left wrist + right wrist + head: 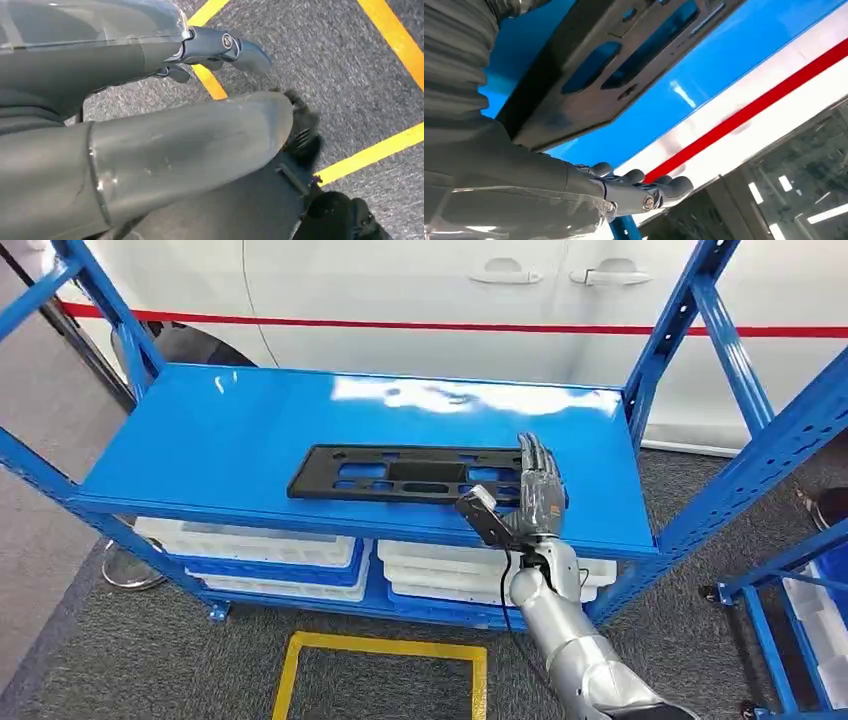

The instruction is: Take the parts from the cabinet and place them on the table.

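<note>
Blue shelf [250, 440]: right robot hand [538, 490] open at end of black part [400, 475].

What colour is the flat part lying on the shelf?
Black; the flat part lies on the blue shelf, clearest in the head view.

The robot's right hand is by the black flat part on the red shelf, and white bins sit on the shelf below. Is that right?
Not quite: the shelf is blue, not red, as the head view shows. The red you may have seen is the stripe on the white car behind it. The right hand is at the end of the black flat part, and white bins sit below.
</note>
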Available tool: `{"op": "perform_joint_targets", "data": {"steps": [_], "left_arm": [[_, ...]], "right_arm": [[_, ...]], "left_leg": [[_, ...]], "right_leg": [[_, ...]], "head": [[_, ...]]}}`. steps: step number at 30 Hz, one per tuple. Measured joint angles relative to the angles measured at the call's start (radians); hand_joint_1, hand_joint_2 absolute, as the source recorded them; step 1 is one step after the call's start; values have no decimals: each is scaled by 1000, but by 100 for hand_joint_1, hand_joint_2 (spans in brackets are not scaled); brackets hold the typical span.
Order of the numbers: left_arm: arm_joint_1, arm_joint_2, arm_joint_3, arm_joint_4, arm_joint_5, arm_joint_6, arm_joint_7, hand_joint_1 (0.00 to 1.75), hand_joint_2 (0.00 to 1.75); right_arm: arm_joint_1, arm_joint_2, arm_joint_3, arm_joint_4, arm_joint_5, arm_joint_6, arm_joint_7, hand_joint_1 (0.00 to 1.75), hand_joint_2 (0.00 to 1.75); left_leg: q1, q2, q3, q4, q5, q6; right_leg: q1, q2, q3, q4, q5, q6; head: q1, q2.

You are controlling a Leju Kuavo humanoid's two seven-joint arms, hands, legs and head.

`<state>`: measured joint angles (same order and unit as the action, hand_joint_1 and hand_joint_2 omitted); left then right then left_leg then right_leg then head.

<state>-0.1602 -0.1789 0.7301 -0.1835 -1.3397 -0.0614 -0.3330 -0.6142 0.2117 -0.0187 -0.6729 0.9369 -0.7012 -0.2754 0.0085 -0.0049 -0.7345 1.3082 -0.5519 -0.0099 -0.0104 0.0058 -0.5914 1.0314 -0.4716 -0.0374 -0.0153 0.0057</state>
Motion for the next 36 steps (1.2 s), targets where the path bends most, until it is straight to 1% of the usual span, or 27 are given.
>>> {"op": "perform_joint_targets", "data": {"steps": [1, 2, 3, 4, 5, 7, 9, 10, 11, 13, 14, 15, 16, 18, 19, 20, 21, 23, 25, 26, 28, 29, 30, 31, 32, 34, 36], "left_arm": [[0, 0, 0, 0, 0, 0, 0, 0, 0], [0, 0, 0, 0, 0, 0, 0, 0, 0], [0, 0, 0, 0, 0, 0, 0, 0, 0], [-1, 0, 0, 0, 0, 0, 1, 0, 0], [-2, 1, 0, 0, 8, 2, 5, 0, 0], [-5, 1, 0, 0, 13, 12, 23, 0, 0], [-4, 0, 0, 0, 12, 23, 31, 0, 0], [-6, 0, 0, 0, 10, 25, 31, 0, 0], [-9, -1, 0, 0, 10, 26, 30, 0, 0], [-11, -3, 0, 0, 9, 29, 27, 0, 0], [-11, -3, 0, 0, 10, 32, 19, 0, 0], [-10, -3, 0, 0, 13, 37, 11, 0, 0], [-11, -5, 1, 0, 22, 43, 3, 0, 0], [-20, -11, 1, 0, 31, 48, -3, 0, 0], [-23, -12, 1, 0, 32, 49, -4, 0, 0], [-29, -13, 2, 0, 37, 52, -5, 0, 0], [-35, -14, 2, 0, 41, 54, -5, 0, 0], [-39, -17, 3, 0, 46, 57, -6, 0, 0], [-41, -18, 5, -3, 48, 61, -6, 0, 0], [-44, -19, 5, -3, 49, 63, -8, 0, 0], [-48, -19, 5, -3, 50, 64, -8, 0, 0], [-48, -19, 6, -3, 52, 66, -8, 0, 0], [-47, -19, 8, -3, 52, 66, -8, 0, 0], [-47, -19, 10, -3, 53, 69, -9, 0, 0], [-49, -19, 11, -3, 54, 74, -9, 0, 0], [-51, -19, 12, -4, 59, 83, -11, 0, 0], [-57, -20, 13, -4, 63, 88, -16, 0, 0]], "right_arm": [[0, 0, 0, 0, 0, 0, 0, 0, 175], [0, 0, 0, 0, 0, 0, 0, 0, 175], [-1, 0, 0, 0, 0, 0, 0, 0, 175], [-1, 0, 0, 1, 0, 0, 0, 0, 175], [-3, 1, 0, 2, 2, 1, 3, 0, 175], [-1, 2, -1, 2, 6, 0, 5, 0, 175], [-3, 2, -1, -3, 12, 0, 6, 0, 175], [-6, 2, -1, -3, 14, 0, 6, 175, 175], [-7, 2, -1, -3, 14, 0, 6, 175, 175], [2, 0, -2, -2, 16, 0, 6, 175, 175], [8, 0, -4, -3, 19, 0, 2, 175, 175], [12, 0, -8, -7, 21, 0, -6, 175, 175], [12, -1, -12, -15, 19, 0, -13, 175, 175], [-1, -1, -15, -27, 11, 0, -19, 175, 175], [-9, -1, -16, -29, 6, 0, -20, 175, 175], [-20, -2, -16, -29, 1, 0, -20, 175, 175], [-25, -2, -16, -32, 0, 0, -20, 175, 175], [-30, -3, -10, -40, -13, 0, -10, 175, 175], [-44, -6, 8, -50, -26, 0, 5, 175, 175], [-55, -8, 16, -55, -31, 0, 8, 175, 175], [-64, -9, 32, -62, -41, 0, 21, 175, 175], [-64, -11, 42, -65, -45, 0, 26, 175, 175], [-64, -12, 51, -67, -48, 0, 29, 175, 175], [-64, -13, 57, -68, -51, 0, 32, 175, 175], [-65, -15, 63, -73, -53, 0, 33, 175, 175], [-68, -16, 68, -81, -58, 0, 35, 175, 175], [-72, -18, 71, -86, -63, 0, 34, 175, 175]], "left_leg": [[0, 0, 23, -65, 53, 4], [0, 0, 62, -157, 113, 11], [-2, 0, 96, -242, 156, 20], [-10, 0, 114, -251, 143, 27], [-14, 0, 115, -270, 145, 30], [-18, 0, 117, -279, 130, 36], [-5, 3, 136, -308, 131, 43], [-5, 2, 142, -312, 130, 46], [-5, 3, 143, -312, 127, 54], [-6, 3, 147, -311, 121, 59], [-6, 2, 150, -310, 118, 60], [-6, 1, 153, -308, 114, 59], [-5, 0, 158, -304, 108, 57], [-5, -1, 166, -291, 93, 51], [-4, -1, 166, -286, 87, 47], [-10, -1, 162, -283, 84, 42], [-9, -1, 158, -281, 82, 35], [-6, -1, 160, -284, 81, 27], [-3, 1, 157, -269, 68, 15], [-2, 1, 141, -231, 43, 9], [3, 1, 68, -84, -25, 2], [4, 1, 36, -27, -39, 0], [4, 1, 16, 0, -35, -1], [5, 1, 18, -14, -13, -2], [6, 1, 38, -66, 27, -1], [6, 2, 115, -234, 117, 5], [-1, -1, 136, -286, 105, 11]], "right_leg": [[1, 0, 11, 0, -8, 1], [2, 1, 24, 0, -16, 2], [3, 0, 36, 1, -20, 4], [4, 0, 36, -1, -23, 9], [4, 2, 36, 2, -24, 14], [0, 0, 31, -3, -24, 23], [2, -2, 36, 0, -37, 35], [2, -2, 22, 31, -49, 38], [2, -2, -15, 97, -77, 40], [-1, -2, -109, 248, -125, 45], [-2, -2, -145, 292, -123, 47], [-4, -3, -156, 287, -97, 49], [-6, -3, -144, 236, -48, 49], [-7, -6, -77, 72, 56, 45], [-6, -6, -64, 37, 54, 43], [4, -6, -58, 31, 41, 43], [0, -5, -58, 24, 41, 37], [7, -3, -58, 22, 38, 28], [-3, -3, -48, 9, 42, 14], [-4, -3, -43, 5, 41, 12], [-3, -4, -39, 5, 39, 5], [-2, -4, -38, 5, 37, 4], [-3, -4, -37, 5, 36, 4], [-3, -2, -36, 5, 35, 5], [-3, 0, -33, 5, 34, 6], [-4, 1, -25, 6, 29, 13], [3, 3, -29, 10, 27, 22]], "head": [[0, 0], [0, 0], [0, 0], [1, 0], [0, 0], [-1, 0], [0, 0], [0, 0], [0, 0], [0, 0], [0, 0], [1, 0], [0, 0], [0, 0], [0, 0], [1, 0], [-1, 0], [0, 0], [0, 0], [-1, 0], [0, 0], [0, 0], [0, 0], [0, 0], [0, 0], [0, 0], [0, 0]]}}
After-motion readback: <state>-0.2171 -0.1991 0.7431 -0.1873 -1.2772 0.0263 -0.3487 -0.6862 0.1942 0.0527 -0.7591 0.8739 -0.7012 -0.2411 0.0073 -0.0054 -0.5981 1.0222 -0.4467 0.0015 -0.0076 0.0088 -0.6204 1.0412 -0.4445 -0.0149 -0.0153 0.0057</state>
